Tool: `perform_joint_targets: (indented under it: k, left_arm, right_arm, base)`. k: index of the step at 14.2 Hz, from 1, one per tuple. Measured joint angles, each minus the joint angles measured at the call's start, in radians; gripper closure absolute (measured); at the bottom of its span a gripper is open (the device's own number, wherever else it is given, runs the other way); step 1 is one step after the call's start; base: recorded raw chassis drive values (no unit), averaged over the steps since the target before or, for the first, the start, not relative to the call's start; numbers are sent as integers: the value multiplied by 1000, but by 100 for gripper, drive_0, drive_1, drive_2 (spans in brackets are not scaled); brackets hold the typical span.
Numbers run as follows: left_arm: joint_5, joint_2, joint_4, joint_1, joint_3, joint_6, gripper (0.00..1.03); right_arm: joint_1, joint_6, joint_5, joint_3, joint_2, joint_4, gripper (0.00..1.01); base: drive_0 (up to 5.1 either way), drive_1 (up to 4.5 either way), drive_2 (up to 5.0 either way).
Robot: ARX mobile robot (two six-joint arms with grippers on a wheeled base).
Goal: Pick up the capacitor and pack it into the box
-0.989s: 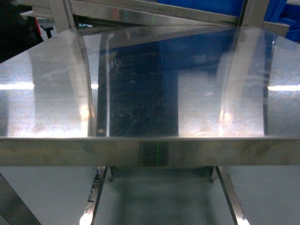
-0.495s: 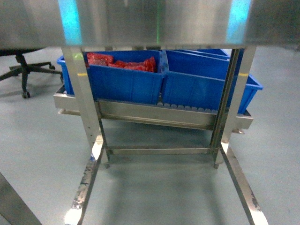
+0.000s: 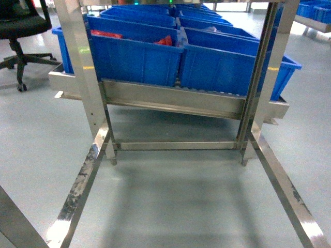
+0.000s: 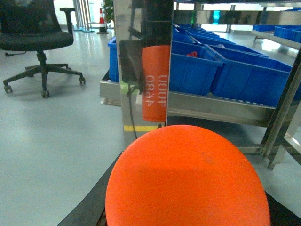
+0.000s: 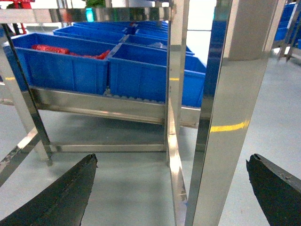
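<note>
Capacitor (image 4: 188, 179) right up against the left wrist camera: an orange, rounded end filling the lower middle of that view. Gripped in the left claw (image 4: 186, 214), of which only dark edges show at the bottom corners, one to each side of the orange body; the jaws stand a little under half open. Mirrored in the steel post (image 4: 141, 70) just ahead as an orange cylinder with white digits, a dark shape beside it.

Right claw (image 5: 171, 159) wide open and holding nothing, its two black fingers (image 5: 66, 193) at the lower corners of the right wrist view, well apart, with a steel upright rising between them and grey floor (image 3: 176, 201) below. No sign of the capacitor there.

From the head: neither claw, nor the capacitor. Instead the legs of a steel frame (image 3: 85, 77), a low shelf (image 3: 170, 101) across them and blue bins (image 3: 134, 62) in a row on it, red stuff (image 3: 106, 34) in the left one. Black office chair (image 3: 20, 26) at the upper left, standing on the floor; seen also by the left wrist, not by the right. Same bins and shelf in both wrist views, behind the uprights.
</note>
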Motion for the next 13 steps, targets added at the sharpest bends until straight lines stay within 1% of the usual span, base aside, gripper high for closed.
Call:
perform_joint_targets:
  k: [11, 13]
  left_arm:
    - [0, 0, 1, 0, 0, 0, 59]
    - [0, 0, 1, 0, 0, 0, 59]
  right_arm:
    - [0, 0, 0, 0, 0, 2, 3]
    - [0, 0, 1, 0, 0, 3, 3]
  base:
    - [3, 3, 3]
    - [-478, 263, 263]
